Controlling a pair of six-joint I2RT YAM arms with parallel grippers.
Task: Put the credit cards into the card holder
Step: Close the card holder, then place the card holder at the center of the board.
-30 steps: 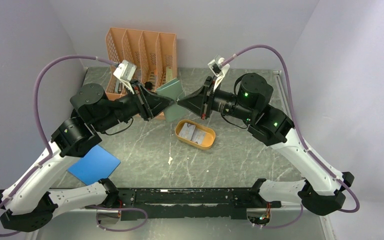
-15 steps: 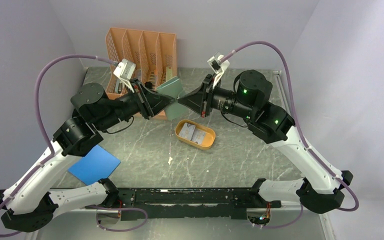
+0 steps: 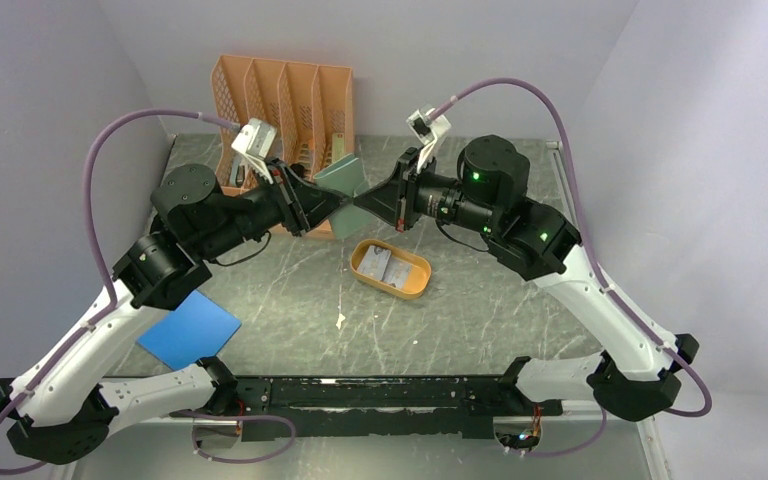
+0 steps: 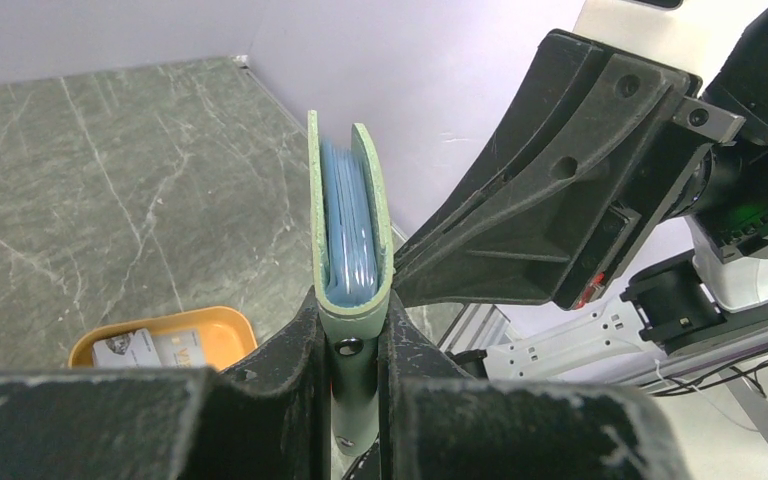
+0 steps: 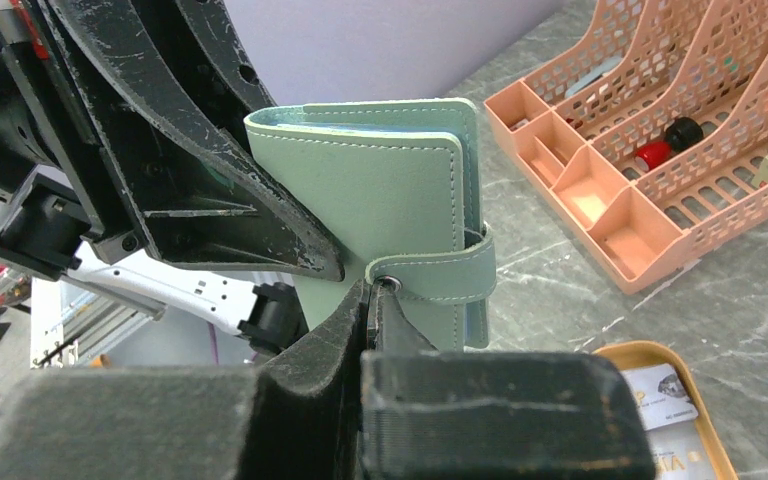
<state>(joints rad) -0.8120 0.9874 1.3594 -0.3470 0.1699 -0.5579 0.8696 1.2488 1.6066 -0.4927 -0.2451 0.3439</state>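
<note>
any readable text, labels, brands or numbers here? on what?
Nothing reads clearly.
Cards in the orange tray: faint grey print; the lower card's may start "VI", cut off at the frame edge, not certain.
Wallet: no lettering visible.
Orange organiser: no lettering visible.
Blue sheet: no lettering visible.

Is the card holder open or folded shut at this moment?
Folded shut: on the card holder both covers lie together, and the strap wraps over the free edge.
</note>
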